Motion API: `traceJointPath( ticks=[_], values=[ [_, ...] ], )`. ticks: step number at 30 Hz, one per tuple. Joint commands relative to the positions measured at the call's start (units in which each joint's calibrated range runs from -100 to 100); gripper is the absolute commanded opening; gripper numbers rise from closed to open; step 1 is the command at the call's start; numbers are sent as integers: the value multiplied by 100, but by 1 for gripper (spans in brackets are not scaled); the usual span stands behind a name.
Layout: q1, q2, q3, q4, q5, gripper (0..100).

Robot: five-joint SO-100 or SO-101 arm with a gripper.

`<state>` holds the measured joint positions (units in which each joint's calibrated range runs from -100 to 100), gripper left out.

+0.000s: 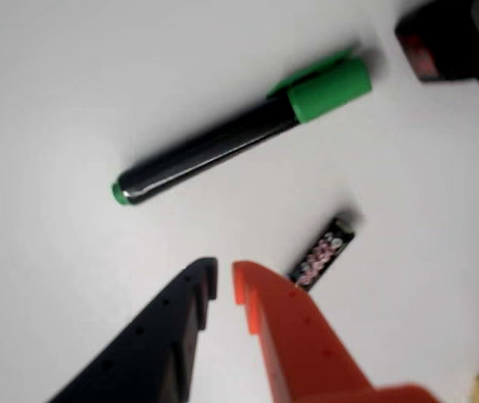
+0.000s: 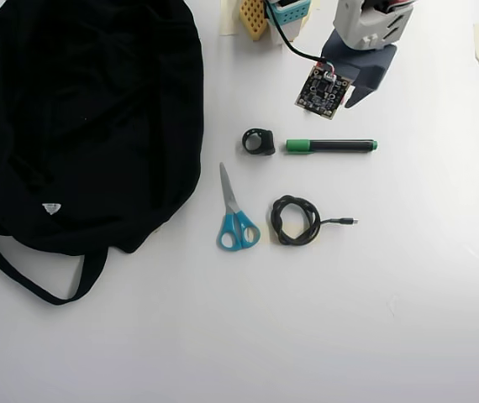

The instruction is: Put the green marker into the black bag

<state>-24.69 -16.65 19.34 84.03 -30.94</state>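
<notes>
The green marker (image 1: 223,143) has a black barrel and a green cap and lies flat on the white table. In the overhead view the marker (image 2: 332,145) lies sideways with its cap to the left. My gripper (image 1: 224,277) hovers just short of the marker; its black and orange fingers are nearly together and hold nothing. In the overhead view the gripper (image 2: 355,96) is above the marker's barrel, towards the top edge. The black bag (image 2: 80,126) lies floppy at the far left with its strap trailing, well away from the gripper.
A short black battery (image 1: 322,252) lies beside the orange finger. A small black object (image 2: 259,141) sits just left of the marker's cap. Blue-handled scissors (image 2: 238,214) and a coiled black cable (image 2: 296,220) lie below the marker.
</notes>
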Motion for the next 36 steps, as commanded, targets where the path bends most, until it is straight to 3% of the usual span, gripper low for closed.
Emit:
traceJointPath(
  ticks=[1, 6, 16, 23, 28, 36],
  values=[
    [1, -103, 7, -48, -377, 2],
    [232, -95, 411, -143, -755, 2],
    [659, 312, 564, -728, -954, 3],
    [696, 1449, -236, -737, -1300, 12],
    [704, 1963, -757, -737, -1389, 13],
    [621, 2652, -1476, -737, -2071, 13]
  ],
)
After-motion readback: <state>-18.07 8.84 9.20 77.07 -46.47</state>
